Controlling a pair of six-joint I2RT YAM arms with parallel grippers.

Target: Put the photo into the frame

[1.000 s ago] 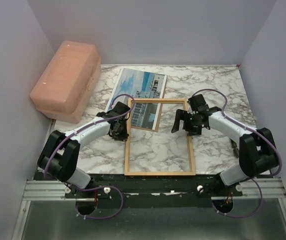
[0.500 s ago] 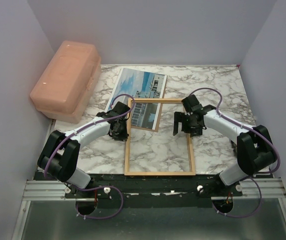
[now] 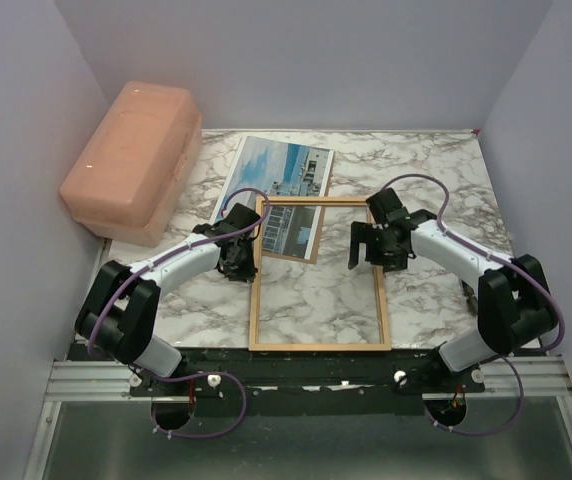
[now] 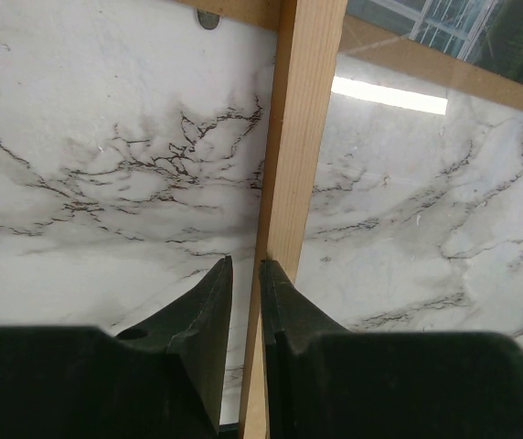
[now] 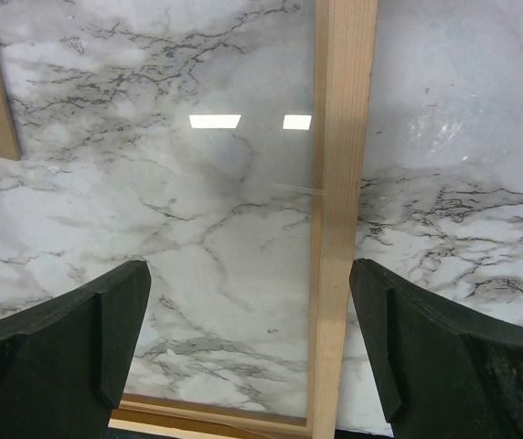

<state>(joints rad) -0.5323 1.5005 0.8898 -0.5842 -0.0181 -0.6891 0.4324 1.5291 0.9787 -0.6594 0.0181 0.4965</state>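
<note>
The orange-brown frame [image 3: 254, 310] lies flat mid-table. Its far end covers the lower part of the photo [image 3: 284, 168], a print of a white building under blue sky. My left gripper [image 3: 238, 264] sits at the frame's left rail [image 4: 303, 119]. In the left wrist view that rail runs into the narrow gap of my left gripper [image 4: 243, 267], whose jaws are not closed onto it. A strip of photo [image 4: 444, 23] shows beyond. My right gripper [image 3: 371, 252] hovers open astride the right rail [image 5: 344, 229]. The rail stands just inside the right finger [image 5: 408, 347], and my right gripper [image 5: 257, 338] holds nothing.
A pink plastic box [image 3: 131, 160] stands at the back left against the wall. A brown backing board edge [image 3: 286, 257] shows under the photo inside the frame. The frame's pane reflects ceiling lights [image 5: 216, 121]. Walls close in on both sides.
My right gripper has turned and shifted slightly over the frame's right rail, still open. The left gripper, the frame and the photo have not moved.
</note>
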